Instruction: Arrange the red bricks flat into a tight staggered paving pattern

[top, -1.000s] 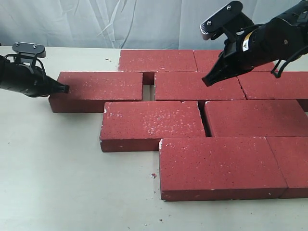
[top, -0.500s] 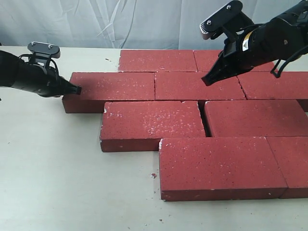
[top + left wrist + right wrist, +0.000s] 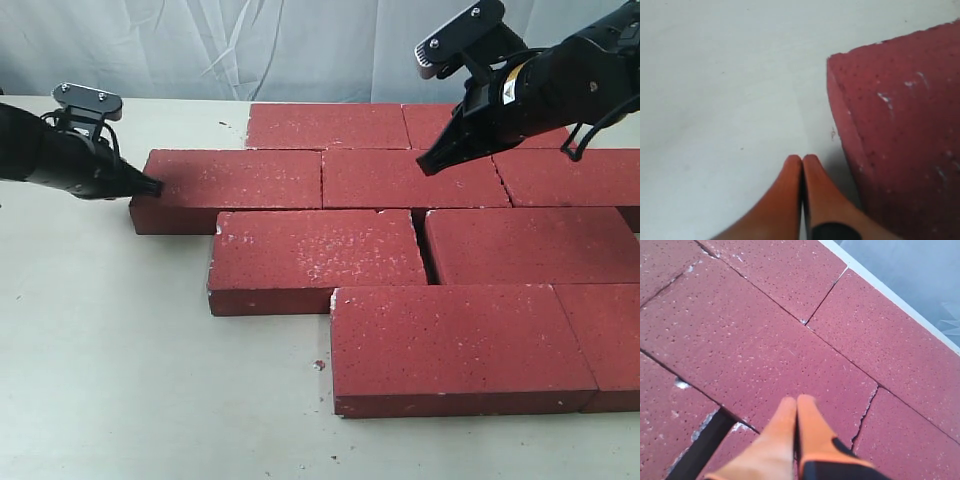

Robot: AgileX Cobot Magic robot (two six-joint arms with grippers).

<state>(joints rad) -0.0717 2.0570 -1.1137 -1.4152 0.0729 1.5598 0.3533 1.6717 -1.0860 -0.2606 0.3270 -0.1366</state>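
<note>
Red bricks [image 3: 330, 245]: nine counted, flat on the table [image 3: 120, 380], staggered in rows of two, three, two, two from 12 to 6 o'clock. Change: the second-row end brick [image 3: 235, 180], at 10 o'clock of the exterior view, has slid toward 3 o'clock. The gap to its neighbour [image 3: 410, 180] is closed and they now touch. That row looks tight; a thin dark slit is left in the third row, likely the next fix. Left gripper [image 3: 155, 186], fingers pressed together and empty, is just beside the end brick's 9 o'clock face. Right gripper [image 3: 428, 165], also closed on nothing, is over the neighbour at 1 o'clock, contact unclear. Two grippers.
</note>
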